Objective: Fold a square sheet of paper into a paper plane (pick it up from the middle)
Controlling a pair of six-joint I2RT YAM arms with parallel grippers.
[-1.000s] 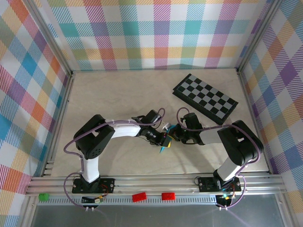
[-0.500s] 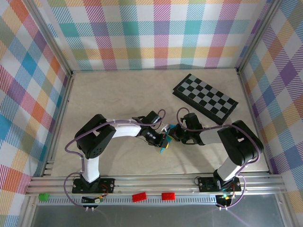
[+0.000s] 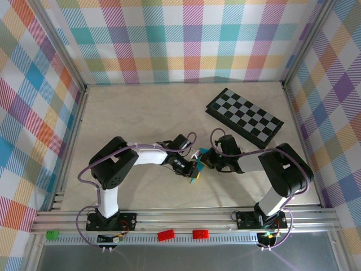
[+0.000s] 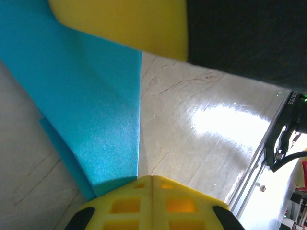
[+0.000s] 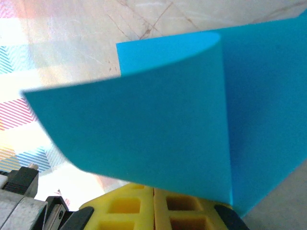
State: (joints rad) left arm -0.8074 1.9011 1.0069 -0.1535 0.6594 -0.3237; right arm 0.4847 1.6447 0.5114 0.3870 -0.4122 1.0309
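The cyan-blue sheet of paper [image 3: 194, 175] is folded and held just above the table between the two grippers, in the middle near the front. My left gripper [image 3: 195, 169] is shut on its lower part; in the left wrist view the paper [image 4: 91, 110] runs up and left from the closed yellow jaws [image 4: 152, 178]. My right gripper [image 3: 205, 160] is shut on the other end. In the right wrist view a curved fold of the paper [image 5: 158, 124] rises over its closed jaws [image 5: 153, 189]. A yellow finger of the right gripper [image 4: 120, 24] touches the paper's top.
The black-and-grey checkered board [image 3: 243, 117] lies at the back right, apart from both arms. Checked walls enclose the table on three sides. A metal rail [image 3: 186, 217] with red clips runs along the near edge.
The left gripper has shifted slightly left and toward the near edge with the paper; the right gripper has stayed still. Both stay shut on the sheet.
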